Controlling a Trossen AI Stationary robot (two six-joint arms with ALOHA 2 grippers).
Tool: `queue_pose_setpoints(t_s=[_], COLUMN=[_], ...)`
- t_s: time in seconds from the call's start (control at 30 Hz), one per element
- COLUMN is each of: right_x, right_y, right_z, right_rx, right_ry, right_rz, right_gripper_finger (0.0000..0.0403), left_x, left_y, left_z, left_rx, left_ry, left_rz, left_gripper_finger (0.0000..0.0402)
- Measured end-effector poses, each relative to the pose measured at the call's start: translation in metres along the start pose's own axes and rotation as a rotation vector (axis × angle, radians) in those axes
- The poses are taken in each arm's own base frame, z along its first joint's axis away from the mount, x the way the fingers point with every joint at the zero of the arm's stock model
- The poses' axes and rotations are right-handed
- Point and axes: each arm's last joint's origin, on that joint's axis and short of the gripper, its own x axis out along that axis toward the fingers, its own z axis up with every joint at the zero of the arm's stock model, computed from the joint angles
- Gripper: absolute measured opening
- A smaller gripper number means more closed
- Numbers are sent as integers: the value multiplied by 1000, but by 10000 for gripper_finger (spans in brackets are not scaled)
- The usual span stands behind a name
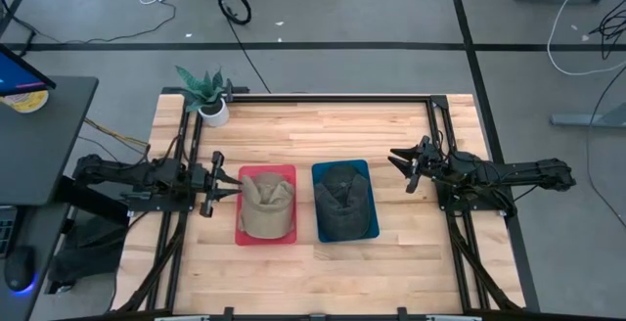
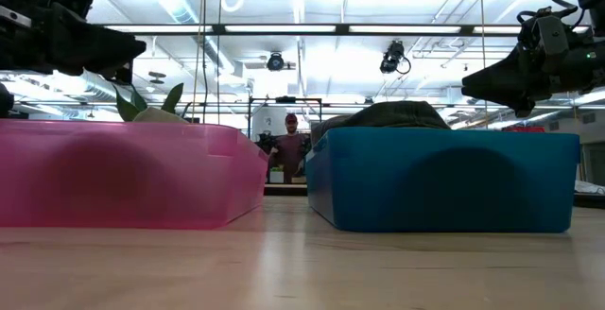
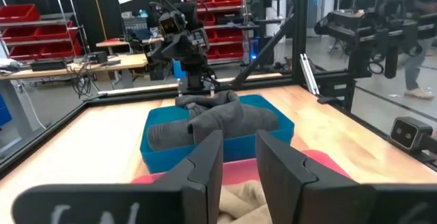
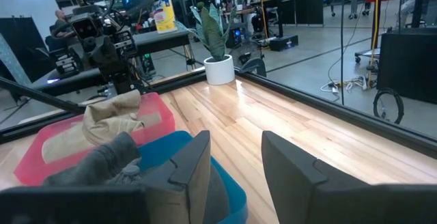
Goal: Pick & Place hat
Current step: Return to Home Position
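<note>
A beige hat (image 1: 266, 204) lies crumpled in a red bin (image 1: 266, 171) at the table's middle. Right beside it, a dark grey hat (image 1: 342, 196) lies heaped in a blue bin (image 1: 344, 236), rising above the rim in the low view (image 2: 397, 114). My left gripper (image 1: 225, 186) hovers level just left of the red bin, only slightly open, with nothing between its fingers (image 3: 205, 162). My right gripper (image 1: 399, 164) hovers level to the right of the blue bin, also only partly open and holding nothing (image 4: 235, 159). Each wrist view shows both bins and the other arm beyond them.
A potted plant (image 1: 207, 94) stands at the table's far left corner. Black frame rails (image 1: 333, 96) run along the table's far, left and right edges. Bare wood (image 1: 313, 272) lies between the bins and the near edge. A person (image 2: 291, 145) stands far off in the room.
</note>
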Motion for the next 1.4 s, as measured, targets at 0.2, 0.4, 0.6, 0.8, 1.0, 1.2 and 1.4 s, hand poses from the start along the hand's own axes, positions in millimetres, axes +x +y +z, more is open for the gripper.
queue_pose_setpoints(t_s=[0.2,0.4,0.6,0.8,1.0,1.2,1.4], right_x=[0,0,0,0,0,0,0], right_y=[0,0,0,0,0,0,0], right_z=[0,0,0,0,0,0,0], right_rx=[0,0,0,0,0,0,0], right_ry=[0,0,0,0,0,0,0], right_rz=[0,0,0,0,0,0,0], right_gripper_finger=[137,137,137,137,137,137,137], left_x=[0,0,0,0,0,0,0], left_y=[0,0,0,0,0,0,0], left_z=[0,1,1,2,2,2,2], left_rx=[-39,-54,-54,-55,-55,-55,-55], left_ry=[-4,-13,-16,-21,-22,-22,-22], left_rz=[3,11,11,11,8,9,8], left_gripper_finger=[94,94,94,94,94,94,94])
